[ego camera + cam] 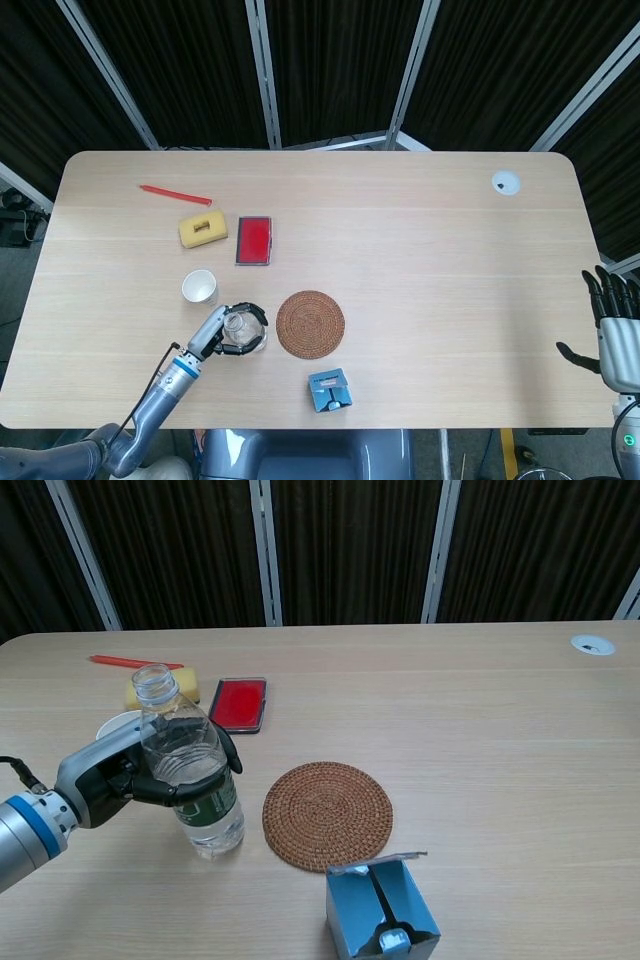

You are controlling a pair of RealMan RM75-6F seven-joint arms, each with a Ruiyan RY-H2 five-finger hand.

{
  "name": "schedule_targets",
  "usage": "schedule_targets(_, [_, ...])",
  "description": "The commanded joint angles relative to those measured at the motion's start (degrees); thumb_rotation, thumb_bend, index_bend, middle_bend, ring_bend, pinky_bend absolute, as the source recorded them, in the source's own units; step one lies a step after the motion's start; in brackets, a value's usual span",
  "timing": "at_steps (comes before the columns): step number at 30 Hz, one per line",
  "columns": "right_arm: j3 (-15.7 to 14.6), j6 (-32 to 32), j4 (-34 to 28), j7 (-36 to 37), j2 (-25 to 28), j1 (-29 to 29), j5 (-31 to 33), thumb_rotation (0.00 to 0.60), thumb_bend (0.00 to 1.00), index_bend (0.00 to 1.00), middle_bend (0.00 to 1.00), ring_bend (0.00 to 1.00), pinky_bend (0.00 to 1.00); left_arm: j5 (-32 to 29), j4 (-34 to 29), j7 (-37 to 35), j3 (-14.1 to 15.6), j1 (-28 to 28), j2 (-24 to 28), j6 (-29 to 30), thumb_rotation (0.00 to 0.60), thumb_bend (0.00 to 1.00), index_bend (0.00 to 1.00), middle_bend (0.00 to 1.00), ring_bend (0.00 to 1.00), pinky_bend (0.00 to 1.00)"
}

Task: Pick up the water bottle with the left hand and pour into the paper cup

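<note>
A clear, uncapped water bottle (192, 772) with a green label stands upright on the table, left of the woven coaster; from above the bottle (240, 329) shows as a clear ring. My left hand (120, 772) grips it around the middle, fingers wrapped across its front; in the head view the left hand (218, 335) reaches in from the lower left. The white paper cup (199, 287) stands upright just behind and left of the bottle, mostly hidden in the chest view, its rim (113, 725) peeking out. My right hand (612, 330) hangs open past the table's right edge.
A round woven coaster (310, 324) lies right of the bottle. A small blue open box (329, 389) sits near the front edge. Behind the cup lie a yellow sponge (202, 230), a red card case (254, 240) and a red pen (175, 194). A white disc (506, 182) sits far right.
</note>
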Motion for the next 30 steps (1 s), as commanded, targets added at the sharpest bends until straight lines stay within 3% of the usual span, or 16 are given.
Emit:
schedule_targets(1, [0.0, 0.02, -0.04, 0.04, 0.03, -0.01, 0.0, 0.6, 0.0, 0.0, 0.0, 0.0, 0.0, 0.56, -1.88, 0.71, -0.22, -0.33, 1.34, 0.94, 0.6, 0.6, 0.6, 0.46, 0.28, 0.31])
schedule_targets(8, [-0.12, 0.18, -0.31, -0.07, 0.1, -0.08, -0.22, 0.6, 0.0, 0.0, 0.0, 0.0, 0.0, 2.28, -13.05, 4.39, -1.96, -2.18, 9.2, 2.9, 0.6, 0.6, 0.59, 0.45, 0.28, 0.31])
schedule_targets(12, [-0.22, 0.45, -0.6, -0.08, 0.22, -0.2, -0.47, 0.6, 0.0, 0.0, 0.0, 0.0, 0.0, 1.75, -20.59, 9.05, -4.51, -3.66, 16.1, 2.62, 0.6, 0.6, 0.59, 0.46, 0.28, 0.31])
schedule_targets(17, [-0.26, 0.77, -0.9, -0.06, 0.36, -0.34, -0.66, 0.6, 0.0, 0.0, 0.0, 0.0, 0.0, -0.31, -25.35, 14.49, -7.08, -4.53, 23.63, 1.42, 0.6, 0.6, 0.59, 0.46, 0.28, 0.32])
schedule_targets(24, [-0.5, 1.21, -1.39, -0.62, 0.38, -0.45, -1.32, 0.6, 0.0, 0.0, 0.0, 0.0, 0.0, -4.58, -24.9, 19.35, -8.49, -4.48, 31.42, -1.44, 0.6, 0.6, 0.59, 0.46, 0.28, 0.32])
schedule_targets(30, [-0.88, 1.35, -1.94, -1.84, 0.07, -0.41, -2.01, 0.6, 0.0, 0.0, 0.0, 0.0, 0.0, -7.06, -16.66, 20.71, -6.76, -3.54, 34.77, -4.79, 0.6, 0.61, 0.59, 0.46, 0.28, 0.32])
